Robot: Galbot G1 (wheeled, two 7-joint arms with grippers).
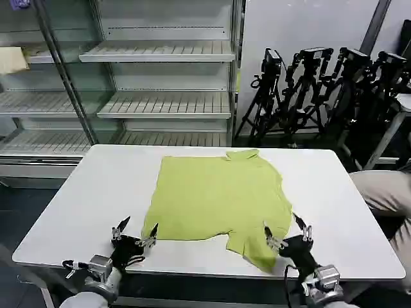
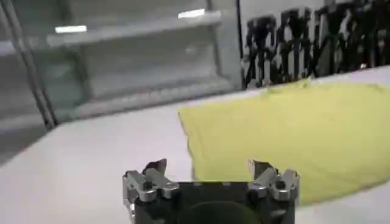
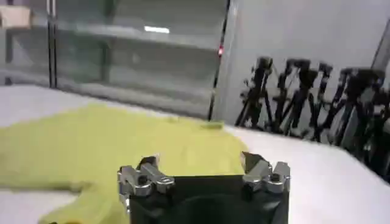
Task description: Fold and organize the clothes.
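Note:
A lime yellow-green collared shirt (image 1: 218, 196) lies spread flat on the white table (image 1: 77, 205), collar toward the right and one sleeve (image 1: 253, 247) reaching the near edge. My left gripper (image 1: 135, 231) is open at the shirt's near left corner, fingers apart above the table. In the left wrist view the shirt (image 2: 286, 131) lies ahead of the left gripper (image 2: 208, 167). My right gripper (image 1: 285, 232) is open over the near right sleeve. In the right wrist view the shirt (image 3: 116, 143) spreads under and ahead of the right gripper (image 3: 198, 163).
Empty metal shelving (image 1: 160, 77) stands behind the table. Black tripods (image 1: 321, 83) crowd the back right. A person's knee in beige trousers (image 1: 385, 189) is at the right edge. Bare table shows left and right of the shirt.

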